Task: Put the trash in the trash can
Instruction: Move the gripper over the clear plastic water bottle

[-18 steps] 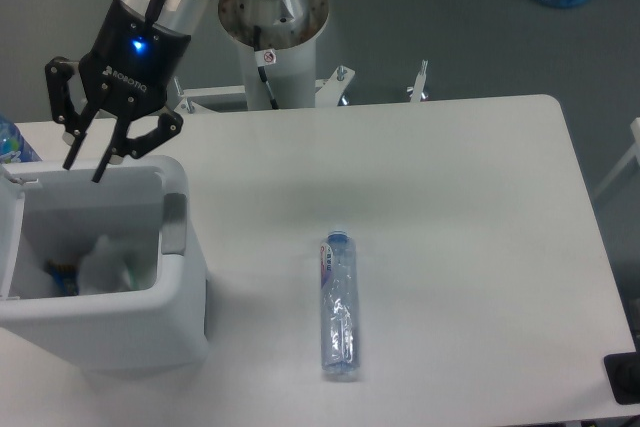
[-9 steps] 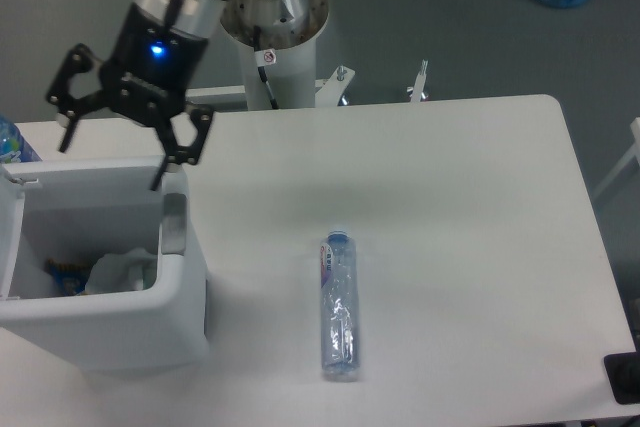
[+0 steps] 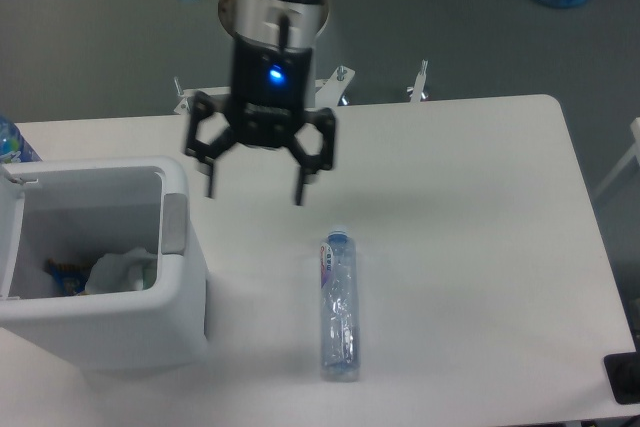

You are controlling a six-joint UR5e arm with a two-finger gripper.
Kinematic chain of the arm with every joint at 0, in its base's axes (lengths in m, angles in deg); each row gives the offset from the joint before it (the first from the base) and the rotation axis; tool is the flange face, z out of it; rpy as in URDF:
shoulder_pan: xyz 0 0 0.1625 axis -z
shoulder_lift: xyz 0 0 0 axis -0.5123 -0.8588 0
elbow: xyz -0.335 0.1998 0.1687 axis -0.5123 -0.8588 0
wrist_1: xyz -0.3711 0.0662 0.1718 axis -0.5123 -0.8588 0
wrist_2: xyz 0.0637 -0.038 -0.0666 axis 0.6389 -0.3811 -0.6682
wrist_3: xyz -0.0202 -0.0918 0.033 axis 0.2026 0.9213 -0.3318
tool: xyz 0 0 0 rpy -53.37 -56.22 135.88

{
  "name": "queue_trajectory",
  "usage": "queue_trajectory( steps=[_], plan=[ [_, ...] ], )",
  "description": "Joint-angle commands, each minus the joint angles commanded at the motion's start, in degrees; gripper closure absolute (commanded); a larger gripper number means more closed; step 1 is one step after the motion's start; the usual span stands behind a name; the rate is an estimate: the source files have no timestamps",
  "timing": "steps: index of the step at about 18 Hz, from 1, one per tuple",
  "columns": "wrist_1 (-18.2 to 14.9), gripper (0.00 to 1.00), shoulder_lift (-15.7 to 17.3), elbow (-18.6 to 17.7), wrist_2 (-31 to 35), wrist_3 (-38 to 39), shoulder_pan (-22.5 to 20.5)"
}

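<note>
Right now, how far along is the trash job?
Roughly half. Done: the crumpled wrapper lies inside the trash can, whose lid is open. In hand: nothing; the gripper is open and empty, above the table between can and bottle. Left: the crushed bottle lies on the table, to be grasped and dropped in.

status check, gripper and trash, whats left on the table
Gripper open, empty, above the table between bin and bottle. Wrapper in the trash can; crushed bottle lying flat on the table. Nothing blocking the bottle.
</note>
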Motion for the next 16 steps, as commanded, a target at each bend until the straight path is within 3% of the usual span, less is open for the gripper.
queue_trajectory(
  steps=[5, 11, 16],
  plan=[
    [-0.44, 0.00, -5.27, 0.88, 5.53, -11.16, -0.44],
    [-0.18, 0.00, -13.62, 2.73, 6.07, -11.43, -0.35],
    [2.20, 0.00, -19.08, 2.99, 6.07, -13.01, -0.27]
  ],
)
